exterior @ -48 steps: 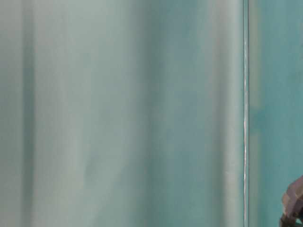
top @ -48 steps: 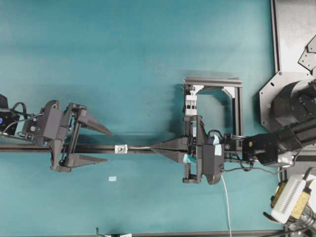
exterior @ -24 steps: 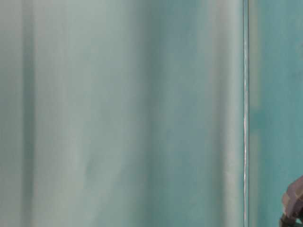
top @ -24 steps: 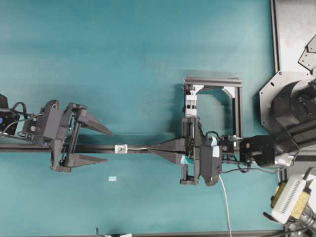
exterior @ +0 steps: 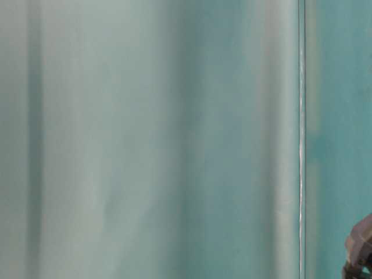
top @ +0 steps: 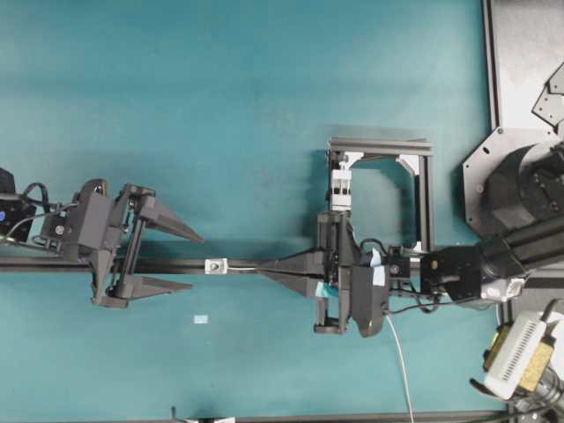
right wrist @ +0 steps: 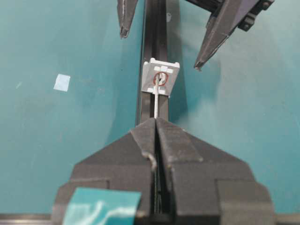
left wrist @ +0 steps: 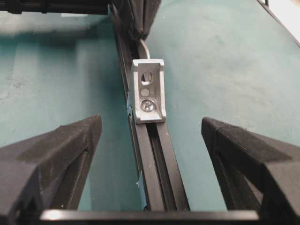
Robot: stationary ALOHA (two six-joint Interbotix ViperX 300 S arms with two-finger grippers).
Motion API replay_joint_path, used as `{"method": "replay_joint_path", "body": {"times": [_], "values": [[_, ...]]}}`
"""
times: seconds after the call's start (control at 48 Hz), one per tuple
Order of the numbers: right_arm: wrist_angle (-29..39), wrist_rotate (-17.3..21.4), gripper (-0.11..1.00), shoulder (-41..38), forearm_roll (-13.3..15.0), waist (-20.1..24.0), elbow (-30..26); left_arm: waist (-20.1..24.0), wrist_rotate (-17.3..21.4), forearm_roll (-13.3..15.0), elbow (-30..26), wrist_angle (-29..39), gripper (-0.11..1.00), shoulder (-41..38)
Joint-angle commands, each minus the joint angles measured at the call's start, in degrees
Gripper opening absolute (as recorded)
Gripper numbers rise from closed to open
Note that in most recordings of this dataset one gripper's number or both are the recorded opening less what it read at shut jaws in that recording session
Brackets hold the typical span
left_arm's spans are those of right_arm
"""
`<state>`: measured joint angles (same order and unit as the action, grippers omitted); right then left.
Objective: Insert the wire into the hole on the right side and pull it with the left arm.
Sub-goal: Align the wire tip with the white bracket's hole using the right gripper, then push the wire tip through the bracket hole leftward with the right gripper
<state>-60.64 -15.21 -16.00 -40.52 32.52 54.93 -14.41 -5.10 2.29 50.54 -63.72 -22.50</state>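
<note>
On the flat teal table top (top: 247,106), a long black metal rail (top: 238,265) lies between the wide-spread left gripper (top: 192,261) and the right gripper (top: 264,270) pinching the thin pale wire (right wrist: 156,105).

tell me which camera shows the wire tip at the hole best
The right wrist view: the wire runs straight from the shut right pincer to the hole in the metal block. The left wrist view shows only a curved bit behind the block; overhead it is a faint line; the table-level view shows none.
</note>
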Motion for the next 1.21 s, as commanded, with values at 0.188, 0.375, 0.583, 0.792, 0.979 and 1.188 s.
{"method": "replay_joint_path", "body": {"times": [0.188, 0.375, 0.583, 0.792, 0.979, 1.188], "values": [[-0.44, 0.0, 0.02, -0.53, -0.09, -1.14, -2.11, -0.18, 0.09, 0.18, -0.88, -0.44, 0.8, 1.32], [-0.44, -0.09, 0.02, -1.41, 0.0, -2.02, -3.16, -0.18, 0.09, 0.18, -1.05, -0.35, 0.8, 1.32], [-0.35, -0.35, 0.02, -2.37, 0.09, -2.81, -4.22, -0.18, 0.09, 0.09, -1.05, -0.35, 0.8, 1.32], [-0.35, -0.7, 0.02, -2.81, 0.26, -3.25, -5.27, -0.18, 0.09, 0.18, -1.05, -0.26, 0.8, 1.32], [-0.26, -0.97, 0.02, -3.16, 0.35, -3.52, -6.33, -0.18, 0.09, 0.18, -0.97, -0.18, 0.8, 1.32], [-0.18, -0.97, 0.02, -3.52, 1.67, -3.96, -7.12, -0.18, 0.09, 0.09, -1.05, -0.18, 0.8, 1.32]]}}
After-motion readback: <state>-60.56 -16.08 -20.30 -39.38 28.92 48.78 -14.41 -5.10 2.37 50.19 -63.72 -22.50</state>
